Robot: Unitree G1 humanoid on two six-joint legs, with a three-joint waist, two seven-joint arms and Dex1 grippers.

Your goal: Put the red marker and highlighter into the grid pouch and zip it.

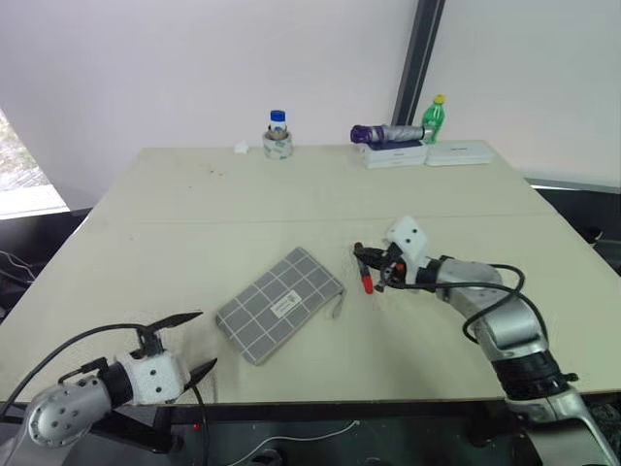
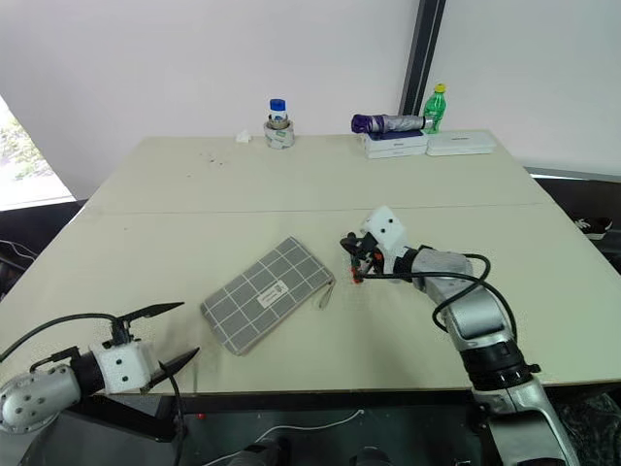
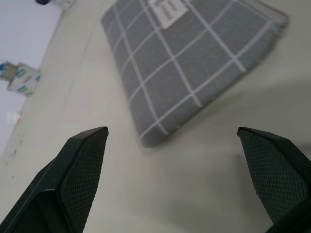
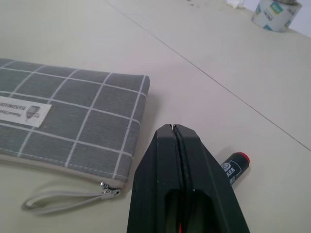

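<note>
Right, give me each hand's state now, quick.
Left hand: open, holding nothing, near the grid pouch.
Right hand: shut, holding nothing, above the red marker.

Grid pouch (image 1: pixel 280 304) mid-table (image 1: pixel 194 214); red marker (image 1: pixel 367 282) just right.

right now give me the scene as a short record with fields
pouch: grid pouch flat on the table, looks zipped, pull cord toward the right gripper
marker: red marker on the table by the right gripper, just right of the pouch
left gripper: left gripper open, near the table's front edge, holding nothing
far edge: tape roll, green bottle, folded umbrella on white boxes
</note>
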